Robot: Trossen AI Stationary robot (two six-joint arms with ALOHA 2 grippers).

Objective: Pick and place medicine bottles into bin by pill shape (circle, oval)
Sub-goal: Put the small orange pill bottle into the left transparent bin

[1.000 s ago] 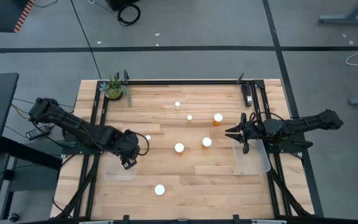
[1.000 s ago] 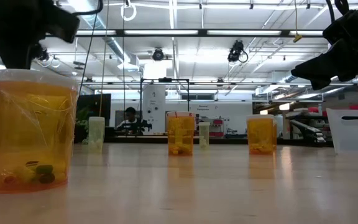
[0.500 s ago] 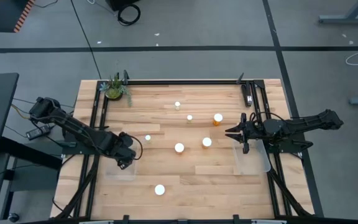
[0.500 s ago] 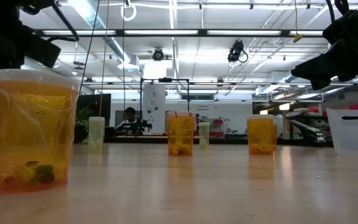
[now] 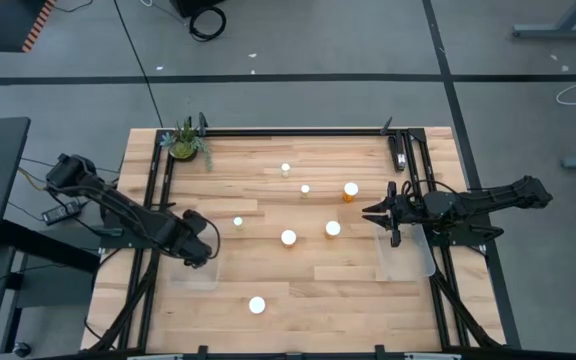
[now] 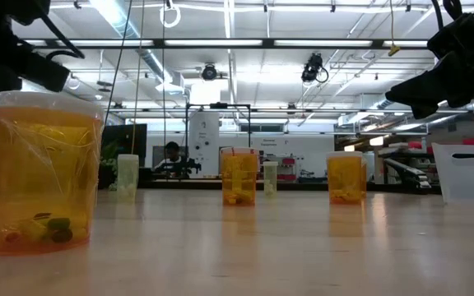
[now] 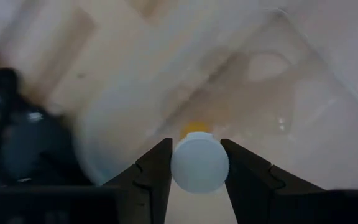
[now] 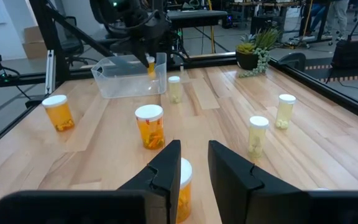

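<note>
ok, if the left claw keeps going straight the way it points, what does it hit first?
Likely the floor of the clear bin. The left claw, holding a white-capped bottle, points down into it, and nothing shows between; depth is hard to judge.
</note>
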